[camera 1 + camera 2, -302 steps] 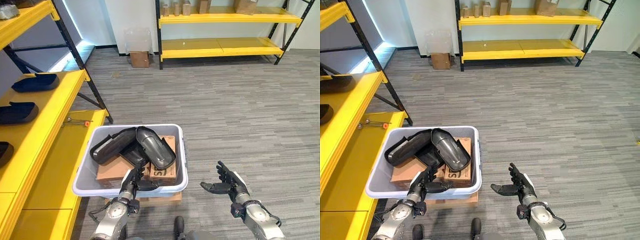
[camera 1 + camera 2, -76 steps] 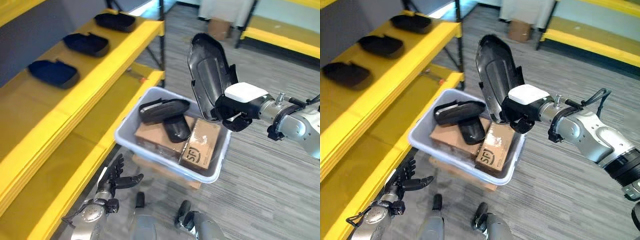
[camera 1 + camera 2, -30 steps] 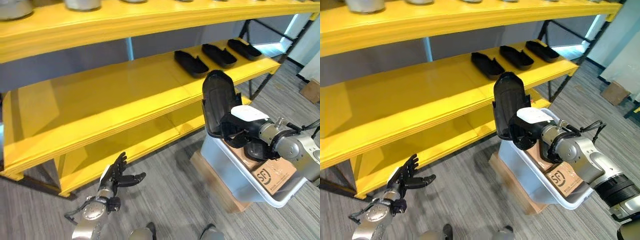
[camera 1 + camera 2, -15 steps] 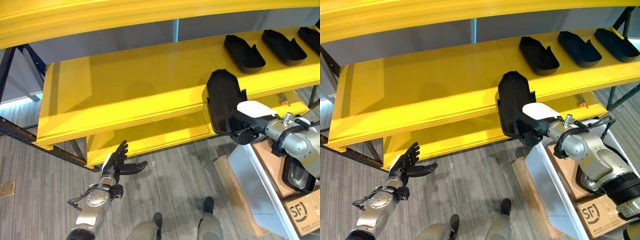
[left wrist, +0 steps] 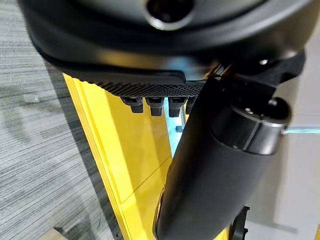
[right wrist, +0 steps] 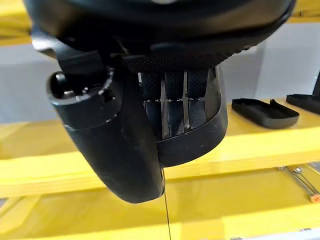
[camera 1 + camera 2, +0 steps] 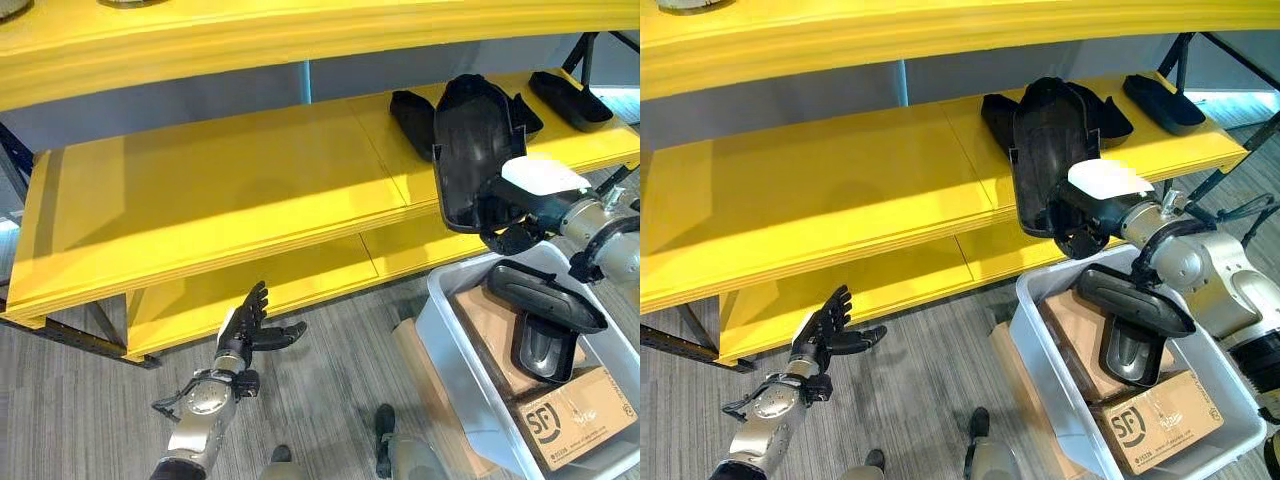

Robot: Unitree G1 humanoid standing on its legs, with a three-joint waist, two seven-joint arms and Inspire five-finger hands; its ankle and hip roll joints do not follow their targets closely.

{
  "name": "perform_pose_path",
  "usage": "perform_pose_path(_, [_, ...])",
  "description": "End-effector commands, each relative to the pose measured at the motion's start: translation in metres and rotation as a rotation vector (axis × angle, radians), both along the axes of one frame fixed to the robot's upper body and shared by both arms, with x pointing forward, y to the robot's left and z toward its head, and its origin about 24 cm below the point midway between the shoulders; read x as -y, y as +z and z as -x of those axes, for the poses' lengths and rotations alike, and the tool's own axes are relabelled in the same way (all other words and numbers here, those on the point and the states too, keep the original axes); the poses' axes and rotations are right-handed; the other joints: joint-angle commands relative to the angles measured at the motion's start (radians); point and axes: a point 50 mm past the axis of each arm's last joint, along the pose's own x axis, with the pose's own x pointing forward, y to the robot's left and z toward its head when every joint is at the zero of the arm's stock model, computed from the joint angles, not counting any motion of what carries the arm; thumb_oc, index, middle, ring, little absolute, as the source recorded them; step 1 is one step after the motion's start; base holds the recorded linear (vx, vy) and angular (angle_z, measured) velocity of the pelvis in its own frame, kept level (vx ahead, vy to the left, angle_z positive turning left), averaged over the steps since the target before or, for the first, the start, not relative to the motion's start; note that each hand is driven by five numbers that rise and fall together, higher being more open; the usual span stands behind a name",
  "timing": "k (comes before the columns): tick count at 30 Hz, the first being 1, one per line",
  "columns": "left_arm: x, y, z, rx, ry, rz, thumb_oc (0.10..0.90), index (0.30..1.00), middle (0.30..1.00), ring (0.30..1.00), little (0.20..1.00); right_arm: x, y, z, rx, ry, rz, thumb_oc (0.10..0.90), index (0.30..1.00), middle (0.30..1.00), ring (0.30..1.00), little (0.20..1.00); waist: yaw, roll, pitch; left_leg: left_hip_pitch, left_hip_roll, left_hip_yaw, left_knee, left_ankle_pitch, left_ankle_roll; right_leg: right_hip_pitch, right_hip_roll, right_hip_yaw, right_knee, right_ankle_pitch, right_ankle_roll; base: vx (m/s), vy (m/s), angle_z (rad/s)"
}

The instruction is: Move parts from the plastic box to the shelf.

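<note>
My right hand (image 7: 512, 215) is shut on a long black plastic part (image 7: 478, 150), held upright in front of the yellow middle shelf (image 7: 230, 200); its fingers (image 6: 175, 102) curl over the part's rim. Other black parts (image 7: 412, 115) lie on that shelf to the right, one at the far end (image 7: 1160, 100). The grey plastic box (image 7: 455, 355) stands on the floor at lower right with two black parts (image 7: 545, 300) on cardboard boxes inside. My left hand (image 7: 245, 335) hangs open low over the floor, before the lower shelf.
A top yellow shelf (image 7: 300, 40) overhangs the middle one. The lower shelf (image 7: 290, 280) sits near the floor. A cardboard slab (image 7: 425, 370) lies under the box. Grey carpet (image 7: 80, 410) spreads in front of the rack.
The camera has swung left. My right hand has lifted the black part higher, now level with the middle shelf beside the parts lying there. The left hand stays open.
</note>
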Motion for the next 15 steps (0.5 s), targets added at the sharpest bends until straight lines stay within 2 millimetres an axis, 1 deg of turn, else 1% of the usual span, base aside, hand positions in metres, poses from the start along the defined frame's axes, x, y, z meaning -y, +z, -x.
perform_pose_path(1, [-0.004,0.029,-0.002,0.154,-0.075,-0.066,0.900,1.000,1.000,1.000,1.000,-0.024,0.046,-0.004,0.200,0.102,-0.048,0.400,0.300,0.300,0.300,0.300,0.043,-0.082,-0.176,-0.021,0.045,0.014,0.012,-0.012,0.007,-0.001,-0.087,0.068,0.005,-0.050,0.089,-0.01,-0.130,0.05])
perform_pose_path(4, [-0.004,0.036,-0.005,0.183,-0.078,-0.067,0.900,1.000,1.000,1.000,1.000,-0.033,0.055,-0.008,0.217,0.127,-0.032,0.400,0.300,0.300,0.300,0.300,0.049,-0.074,-0.170,-0.035,0.062,-0.006,0.011,0.009,-0.003,-0.010,-0.076,0.059,0.055,-0.090,0.075,-0.04,-0.150,0.19])
perform_pose_path(6, [-0.005,0.038,-0.007,0.192,-0.075,-0.069,0.900,1.000,1.000,1.000,1.000,-0.037,0.065,-0.012,0.246,0.137,-0.038,0.400,0.300,0.300,0.300,0.300,0.052,-0.070,-0.168,-0.049,0.096,-0.019,0.014,0.034,-0.020,-0.023,-0.049,0.045,0.097,-0.132,0.051,-0.04,-0.301,0.42])
perform_pose_path(7, [-0.006,0.038,-0.007,0.190,-0.068,-0.064,0.900,1.000,1.000,1.000,1.000,-0.040,0.067,-0.013,0.250,0.145,-0.038,0.400,0.300,0.300,0.300,0.300,0.057,-0.070,-0.166,-0.054,0.118,-0.026,0.029,0.062,-0.030,-0.022,-0.029,0.037,0.108,-0.149,0.038,-0.01,-0.324,0.41])
perform_pose_path(8, [-0.006,0.038,-0.006,0.187,-0.066,-0.062,0.900,1.000,1.000,1.000,1.000,-0.041,0.068,-0.015,0.249,0.145,-0.035,0.400,0.300,0.300,0.300,0.300,0.059,-0.070,-0.165,-0.059,0.127,-0.029,0.043,0.076,-0.031,-0.021,-0.017,0.036,0.108,-0.154,0.029,0.00,-0.211,0.47])
perform_pose_path(9, [-0.006,0.038,-0.006,0.187,-0.065,-0.061,0.900,1.000,1.000,1.000,1.000,-0.042,0.068,-0.015,0.249,0.146,-0.035,0.400,0.300,0.300,0.300,0.300,0.058,-0.068,-0.165,-0.059,0.128,-0.029,0.043,0.076,-0.032,-0.021,-0.016,0.036,0.109,-0.155,0.028,-0.01,-0.217,0.41])
perform_pose_path(10, [-0.009,0.036,-0.003,0.180,-0.050,-0.055,0.900,1.000,1.000,1.000,1.000,-0.046,0.070,-0.015,0.253,0.164,-0.031,0.400,0.300,0.300,0.300,0.300,0.068,-0.068,-0.158,-0.091,0.135,-0.038,0.112,0.143,-0.031,-0.003,0.008,0.035,0.095,-0.165,0.007,-0.02,-0.270,0.58])
perform_pose_path(11, [-0.011,0.034,0.000,0.175,-0.036,-0.051,0.900,1.000,1.000,1.000,1.000,-0.049,0.071,-0.015,0.256,0.177,-0.029,0.400,0.300,0.300,0.300,0.300,0.075,-0.071,-0.146,-0.127,0.126,-0.061,0.198,0.205,-0.028,0.021,0.028,0.036,0.069,-0.164,-0.013,-0.11,-0.588,0.45])
perform_pose_path(12, [-0.013,0.033,0.003,0.166,-0.024,-0.037,0.900,1.000,1.000,1.000,1.000,-0.051,0.078,-0.015,0.274,0.177,-0.024,0.400,0.300,0.300,0.300,0.300,0.114,-0.101,-0.079,-0.271,0.073,-0.063,0.489,0.307,0.035,0.084,0.042,0.017,0.024,-0.167,-0.070,-0.10,-0.433,0.19])
perform_pose_path(13, [-0.013,0.033,0.003,0.166,-0.024,-0.037,0.900,1.000,1.000,1.000,1.000,-0.051,0.078,-0.015,0.274,0.177,-0.024,0.400,0.300,0.300,0.300,0.300,0.114,-0.101,-0.079,-0.271,0.073,-0.063,0.489,0.307,0.035,0.084,0.042,0.017,0.024,-0.167,-0.070,-0.10,-0.500,-0.10])
perform_pose_path(14, [-0.013,0.032,0.004,0.160,-0.018,-0.027,0.900,1.000,1.000,1.000,1.000,-0.048,0.073,-0.016,0.266,0.163,-0.029,0.400,0.300,0.300,0.300,0.300,0.113,-0.108,-0.056,-0.332,0.068,0.009,0.555,0.292,0.047,0.100,0.044,-0.012,0.015,-0.171,-0.081,0.01,-0.200,-0.10])
perform_pose_path(15, [-0.014,0.031,0.006,0.156,-0.017,-0.023,0.900,1.000,1.000,1.000,1.000,-0.044,0.071,-0.015,0.262,0.147,-0.027,0.400,0.300,0.300,0.300,0.300,0.113,-0.099,-0.058,-0.354,0.081,0.044,0.516,0.285,0.035,0.109,0.046,-0.023,0.009,-0.179,-0.077,0.04,-0.207,0.43])
